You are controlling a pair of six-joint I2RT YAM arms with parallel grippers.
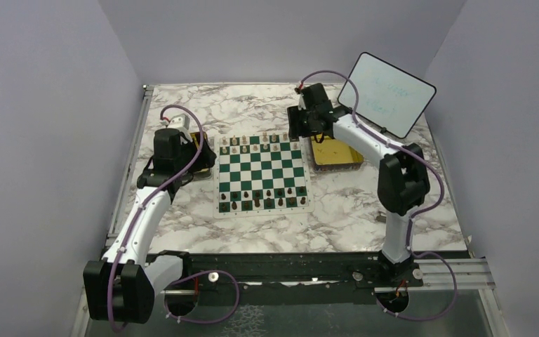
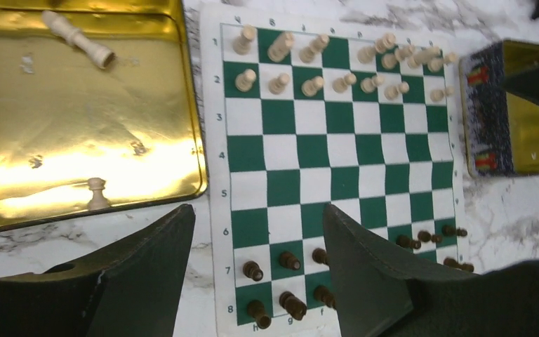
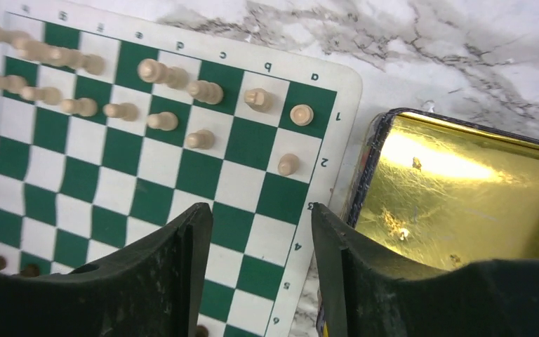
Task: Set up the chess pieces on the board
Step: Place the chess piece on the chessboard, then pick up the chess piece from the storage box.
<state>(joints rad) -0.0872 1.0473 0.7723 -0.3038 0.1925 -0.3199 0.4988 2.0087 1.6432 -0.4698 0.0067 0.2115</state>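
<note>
Currently both pincers are apart and carry nothing. The left gripper (image 2: 258,210) hangs over the near rim of the shiny gold rectangular tray (image 2: 77,126) toward the left edge of the white marble table (image 1: 337,217). The right gripper (image 3: 260,209) is over the right side of the flat green-and-white checked board (image 2: 302,186), mid-table. Counts: fourteen cream figurine pieces (image 2: 278,84) on the two far rows, plus two in that tray, a tall cream piece (image 2: 77,38) lying flat and a small cream pawn (image 2: 97,191) on its side. Dark brown pieces (image 2: 289,261) line the near rows; a finger hides some, so no exact count. Two trays; the second gold tray (image 3: 463,203) shows no piece. Likely step: left arm takes the pawn, straight down, pinch the head, turn it upright and lower into the second-row gap without clipping neighbours. For the tall one, pinch across the shaft and stand it up before letting go.
</note>
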